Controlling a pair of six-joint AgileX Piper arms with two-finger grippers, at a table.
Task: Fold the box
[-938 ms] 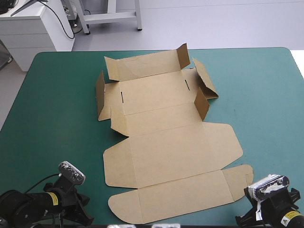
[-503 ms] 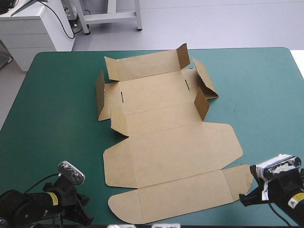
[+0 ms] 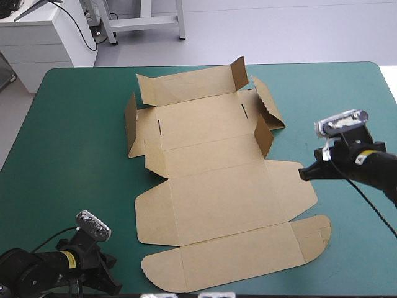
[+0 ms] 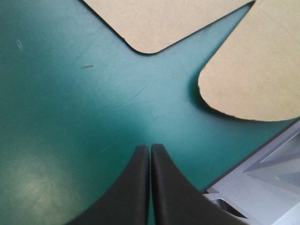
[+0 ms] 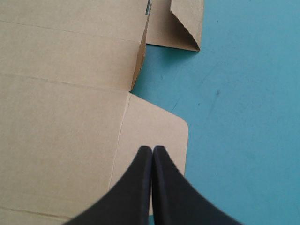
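Observation:
The brown box (image 3: 217,186) lies as a cut sheet across the middle of the teal-green table. Its near panels are flat, and small flaps (image 3: 263,133) stand raised around the far part. My right gripper (image 3: 304,175) is shut and hovers at the box's right edge; in the right wrist view its tip (image 5: 152,149) is over the rounded side flap (image 5: 159,131), with a raised flap (image 5: 139,56) ahead. My left gripper (image 3: 110,276) rests shut near the front left corner. In the left wrist view its tip (image 4: 150,148) points at two rounded flaps (image 4: 253,70) of the box, well short of them.
The table's front edge (image 4: 243,166) runs close beside my left gripper. Bare teal-green cover (image 3: 74,155) lies to the left of the box, and more (image 3: 347,99) to its right and beyond my right gripper.
My right arm has risen from the front right corner and travelled away from the front edge, to the box's right side flap. The left arm and the box have not moved.

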